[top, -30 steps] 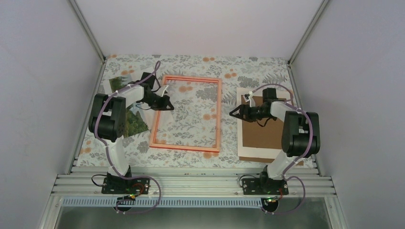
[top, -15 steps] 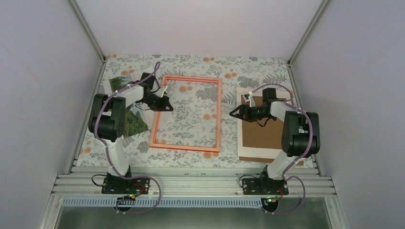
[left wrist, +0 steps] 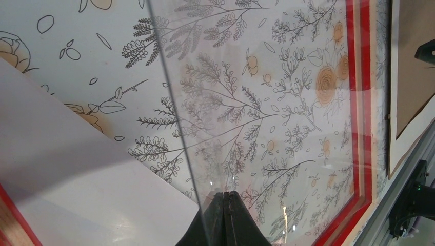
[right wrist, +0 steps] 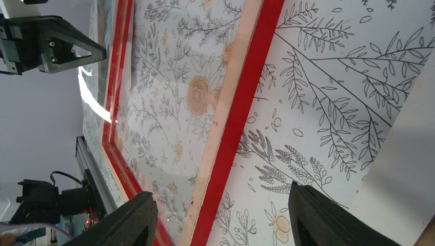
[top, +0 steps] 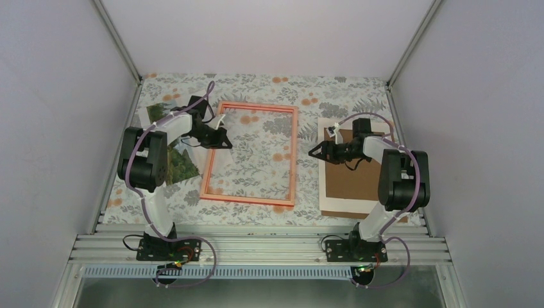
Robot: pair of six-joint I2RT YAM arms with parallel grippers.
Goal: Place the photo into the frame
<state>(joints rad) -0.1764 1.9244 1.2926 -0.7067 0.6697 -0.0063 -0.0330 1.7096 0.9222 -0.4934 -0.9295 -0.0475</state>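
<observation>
Photo [top: 179,168] — face up on the worktop [top: 256,83] at centre-left of the overhead view, just left of the frame [top: 294,154], partly under the left arm, long axis top to bottom alongside the frame's long side. Left pincer [top: 226,141] — the nearer, clenched on the frame's pane [left wrist: 267,102] edge; photo lies left of it. Right pincer [top: 312,152] released, empty, just right of the frame, well apart from the photo.

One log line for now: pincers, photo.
left pincer: shut at left edge of frame | right pincer: open, empty | photo: outside frame
</observation>
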